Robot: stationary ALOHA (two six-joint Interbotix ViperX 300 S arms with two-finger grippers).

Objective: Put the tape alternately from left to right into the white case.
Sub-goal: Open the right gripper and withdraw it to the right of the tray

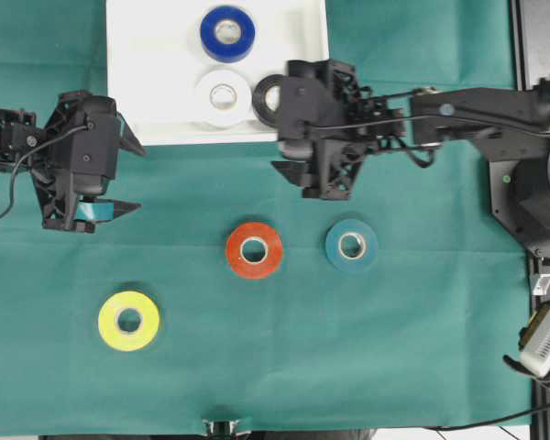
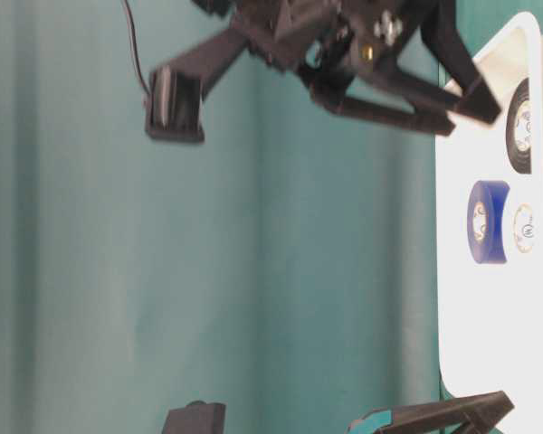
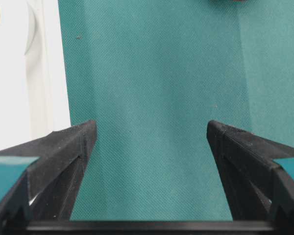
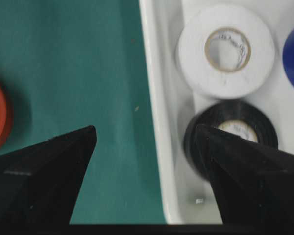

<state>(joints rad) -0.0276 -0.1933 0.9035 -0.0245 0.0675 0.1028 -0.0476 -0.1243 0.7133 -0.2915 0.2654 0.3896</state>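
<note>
Both grippers wide and empty – right gripper [image 1: 284, 124] sits at the white case [image 1: 128, 82] corner, black roll [image 4: 230, 139] at its 12 o'clock; left gripper [image 1: 128, 179] idles.

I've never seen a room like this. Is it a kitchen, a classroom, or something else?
Probably a robot test bench in a lab. Two black robot arms, the left gripper and the right gripper, hang over a table with a green cloth. Tape rolls like the red one are set out beside a white tray.
</note>
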